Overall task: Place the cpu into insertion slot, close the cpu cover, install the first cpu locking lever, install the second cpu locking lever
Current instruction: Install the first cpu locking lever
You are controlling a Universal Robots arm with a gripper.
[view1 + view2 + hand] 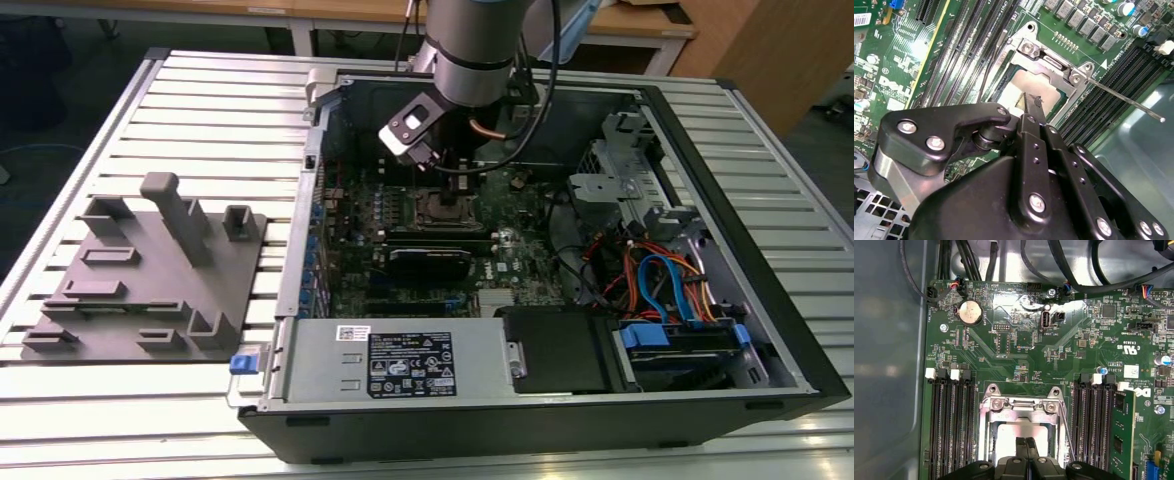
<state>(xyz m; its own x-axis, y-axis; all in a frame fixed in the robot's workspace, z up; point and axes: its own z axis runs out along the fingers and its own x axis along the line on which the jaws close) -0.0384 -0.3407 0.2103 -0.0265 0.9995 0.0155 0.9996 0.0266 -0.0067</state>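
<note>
**Second wrist view: gripper [1029, 102] closed above the cpu [1026, 82] in its socket**

1. Gripper. In both wrist views the two black fingers [1021, 450] are pressed together. No gap shows between the tips, and nothing is held between them. The tips are over the pale top of the cpu. Whether they touch it cannot be told.

2. Cpu. The chip lies flat in the insertion slot [442, 208]. In the first wrist view its silver-grey top [1006, 437] shows through the square window of the cpu cover [1019, 412].

3. Cpu cover. The metal frame lies down around the chip. Two screws show at one end of it.

4. Locking lever. A thin metal locking lever [1124, 102] stands out from a corner of the cover. It runs over the memory slots [964, 50], and its free end is well away from the socket.

5. Surroundings. In the exterior view the arm [474, 45] reaches down into the open computer case [534, 425], above the green motherboard [1019, 350]. The case lies on a slatted table [200, 90]. A grey fixture plate [147, 280] sits beside the case, on the exterior view's left.
</note>
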